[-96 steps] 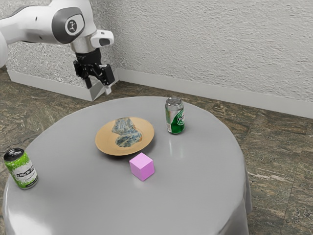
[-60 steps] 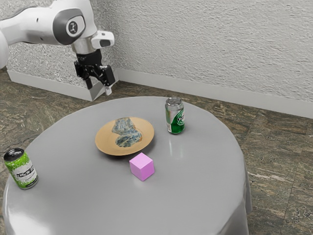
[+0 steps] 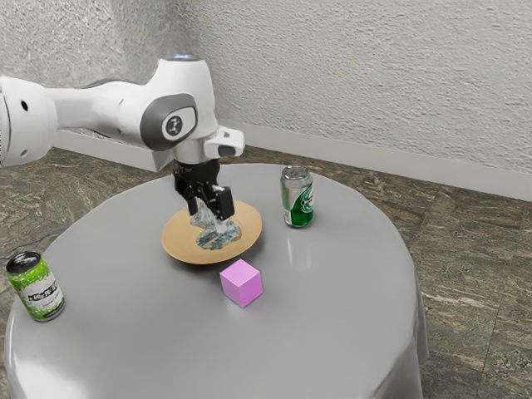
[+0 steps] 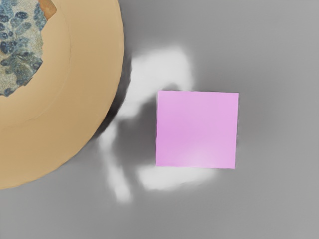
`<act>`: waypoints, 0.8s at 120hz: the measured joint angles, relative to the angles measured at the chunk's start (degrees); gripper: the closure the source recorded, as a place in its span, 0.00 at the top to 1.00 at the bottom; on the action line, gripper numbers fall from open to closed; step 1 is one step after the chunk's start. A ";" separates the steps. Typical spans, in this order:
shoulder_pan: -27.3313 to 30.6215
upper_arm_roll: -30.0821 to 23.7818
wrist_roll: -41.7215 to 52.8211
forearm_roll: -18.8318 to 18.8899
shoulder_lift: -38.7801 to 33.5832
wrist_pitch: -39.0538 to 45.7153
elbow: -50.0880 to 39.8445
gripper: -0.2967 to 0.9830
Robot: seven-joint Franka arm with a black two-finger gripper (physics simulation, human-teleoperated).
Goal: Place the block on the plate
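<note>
The Franka arm [image 3: 108, 112] is wearing smooth, rounded white shells, with a dark spot marking the bulky joint housing [image 3: 27, 125]. A grey oval band [image 3: 155, 125] is framing a pale disc [image 3: 174, 125] bearing a dark emblem. Bluish light is tinting the wrist's top cap [image 3: 181, 57]. Below, a silvery-grey collar [image 3: 189, 151] is meeting the angular black two-finger gripper [image 3: 208, 218].

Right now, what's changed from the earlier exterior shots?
The end effector moved toward the exterior view's right and lower in it, nearer the pink cube; nothing taken hold of. Cube, tan plate, silver-and-green can and lime-green can unmoved.
</note>
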 joint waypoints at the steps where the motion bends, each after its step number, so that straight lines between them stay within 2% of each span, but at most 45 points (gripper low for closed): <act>1: -0.06 -0.02 0.01 0.11 0.01 0.40 -0.28 0.77; 27: -1.54 -0.87 0.06 1.29 3.90 7.12 -2.05 0.77; 96: -2.31 -0.95 -0.37 -0.15 14.14 14.74 -0.38 0.77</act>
